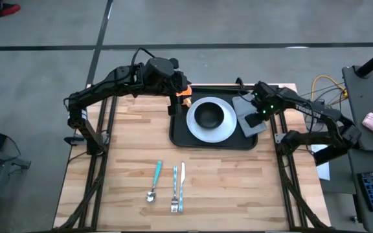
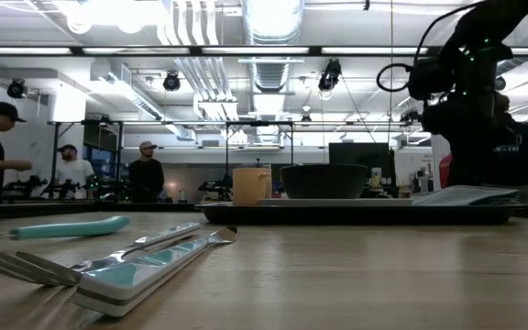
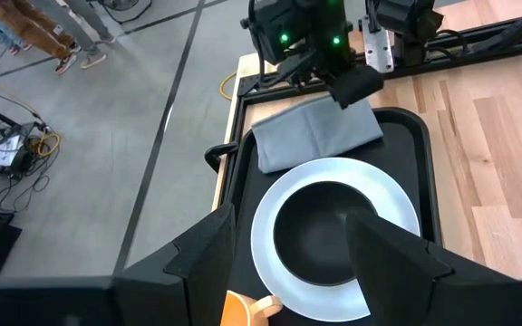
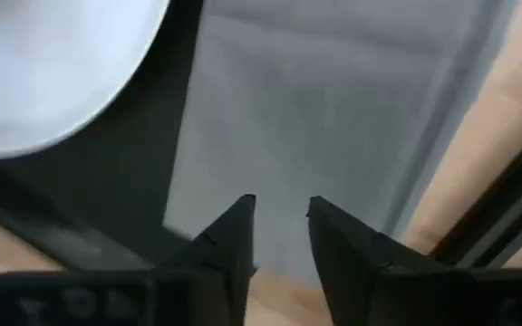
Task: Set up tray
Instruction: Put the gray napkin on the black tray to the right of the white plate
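Observation:
The black tray [image 1: 175,138] lies at the table's far middle. On it sit a white plate [image 1: 224,129] holding a black bowl [image 1: 209,116], an orange cup [image 1: 186,97] at its far left corner and a grey folded napkin [image 1: 248,122] on its right side. My left gripper [image 3: 290,217] is open wide high above the cup [image 3: 241,311], fingers well clear of it. My right gripper [image 4: 281,204] is slightly open, pointing down close over the napkin [image 4: 333,109]. My right gripper comes at the napkin from above, its fingertips [image 4: 243,210] close over the cloth near the napkin's right part [image 1: 256,119]. Whether they touch it cannot be told. The napkin lies flat on the tray.
A teal-handled spoon [image 1: 156,178], a fork [image 1: 174,189] and a knife [image 1: 181,186] lie side by side on the wood near the table's near edge. Bare wood shows between them and the tray. People stand in the room beyond the table in the low view.

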### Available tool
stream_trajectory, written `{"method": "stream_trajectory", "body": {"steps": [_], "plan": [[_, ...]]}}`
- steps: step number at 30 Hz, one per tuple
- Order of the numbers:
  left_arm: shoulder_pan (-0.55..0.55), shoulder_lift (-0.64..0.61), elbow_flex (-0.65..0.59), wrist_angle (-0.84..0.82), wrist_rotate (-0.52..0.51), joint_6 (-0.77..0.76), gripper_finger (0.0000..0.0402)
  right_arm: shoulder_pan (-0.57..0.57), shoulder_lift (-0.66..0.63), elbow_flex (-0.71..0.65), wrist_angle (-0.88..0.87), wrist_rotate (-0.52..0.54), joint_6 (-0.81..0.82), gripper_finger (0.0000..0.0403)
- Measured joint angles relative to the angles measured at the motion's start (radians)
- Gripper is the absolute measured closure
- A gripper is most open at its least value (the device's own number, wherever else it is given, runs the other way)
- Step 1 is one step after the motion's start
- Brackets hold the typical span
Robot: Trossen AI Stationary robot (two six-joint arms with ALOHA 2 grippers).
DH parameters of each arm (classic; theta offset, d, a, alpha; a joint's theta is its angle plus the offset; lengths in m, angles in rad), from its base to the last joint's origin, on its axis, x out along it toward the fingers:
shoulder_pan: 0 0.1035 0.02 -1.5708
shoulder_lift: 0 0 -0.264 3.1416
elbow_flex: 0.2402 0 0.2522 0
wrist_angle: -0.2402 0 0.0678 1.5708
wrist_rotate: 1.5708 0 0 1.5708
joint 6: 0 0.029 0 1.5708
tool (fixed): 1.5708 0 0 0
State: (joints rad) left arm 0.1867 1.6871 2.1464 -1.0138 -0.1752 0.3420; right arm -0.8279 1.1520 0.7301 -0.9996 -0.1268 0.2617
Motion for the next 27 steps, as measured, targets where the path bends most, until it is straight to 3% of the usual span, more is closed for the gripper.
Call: {"method": "stream_trajectory", "body": {"steps": [12, 20, 27], "plan": [[0.0, 0.0, 0.0, 0.0, 0.0, 0.0, 0.0211, 0.058, 0.03, -0.153, 0.282, -0.002, 0.126, 0.039], [0.0, 0.0, 0.0, 0.0, 0.0, 0.009, 0.0211, 0.114, 0.079, -0.219, 0.32, -0.001, 0.21, 0.0394], [0.0, -0.002, 0.0, 0.0, 0.0, 0.02, 0.0211, 0.199, 0.083, -0.212, 0.368, -0.032, 0.395, 0.0394]]}}
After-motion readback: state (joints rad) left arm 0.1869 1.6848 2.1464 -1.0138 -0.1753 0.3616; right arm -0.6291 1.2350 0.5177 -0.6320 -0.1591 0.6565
